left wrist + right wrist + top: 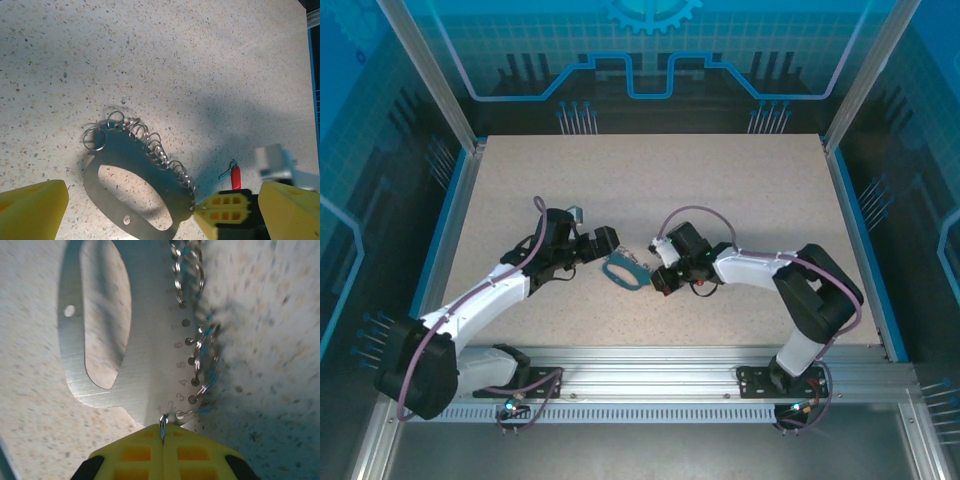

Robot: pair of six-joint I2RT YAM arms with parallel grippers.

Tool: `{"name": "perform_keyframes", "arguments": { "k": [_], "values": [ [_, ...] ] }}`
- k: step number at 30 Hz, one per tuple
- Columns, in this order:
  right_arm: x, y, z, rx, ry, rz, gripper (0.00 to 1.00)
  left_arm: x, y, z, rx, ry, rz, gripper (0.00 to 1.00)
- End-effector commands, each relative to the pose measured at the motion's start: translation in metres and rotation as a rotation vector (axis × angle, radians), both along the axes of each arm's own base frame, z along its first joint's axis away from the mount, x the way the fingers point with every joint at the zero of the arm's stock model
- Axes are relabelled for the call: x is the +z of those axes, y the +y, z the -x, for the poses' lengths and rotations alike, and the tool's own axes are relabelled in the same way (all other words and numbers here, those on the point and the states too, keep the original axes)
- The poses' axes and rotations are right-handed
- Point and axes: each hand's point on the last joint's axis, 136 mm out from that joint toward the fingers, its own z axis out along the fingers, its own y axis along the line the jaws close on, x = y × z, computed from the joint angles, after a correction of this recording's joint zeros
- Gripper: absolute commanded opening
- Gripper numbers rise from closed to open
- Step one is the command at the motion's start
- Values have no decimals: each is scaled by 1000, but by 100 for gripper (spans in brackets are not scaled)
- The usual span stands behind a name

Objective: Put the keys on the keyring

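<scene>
Clamps the right gripper (162, 432) onto one small ring (163, 421) at a corner of the keyring (145, 365), holds the left gripper (606, 248) spread wide beside it, leaves the red key (235, 176) unthreaded (lying on the table (720, 180) nearby).

Flat grey oval keyring (135, 160) with a large cutout lies on the speckled table (150, 50), small wire rings along one edge; tiny red key (235, 175) near one end

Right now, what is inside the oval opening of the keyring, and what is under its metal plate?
Through the oval opening of the keyring, the speckled table shows, with nothing lying on it there. What lies under the solid metal is covered.
</scene>
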Motion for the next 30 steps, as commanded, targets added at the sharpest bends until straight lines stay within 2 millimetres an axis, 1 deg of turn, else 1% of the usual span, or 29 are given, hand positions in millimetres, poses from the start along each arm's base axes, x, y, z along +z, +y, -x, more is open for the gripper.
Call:
{"name": "perform_keyframes", "arguments": {
  "k": [1,5,9,14,22,30],
  "values": [
    [-15,5,-1,-25,0,21,0,12,-3,-7,-21,-30,5,99],
    [-27,5,1,-37,23,35,0,12,-3,-6,-23,-31,7,99],
    [-28,3,1,-49,29,38,0,12,-3,-5,-25,-31,9,99],
    [-18,0,0,-64,10,29,14,12,-4,-5,-26,-32,15,99],
    [-3,-4,-2,-83,-11,1,16,13,-6,-6,-25,-33,27,99],
    [3,-2,-2,-80,-19,-12,25,12,-6,-5,-26,-31,34,99]
  ]
}}
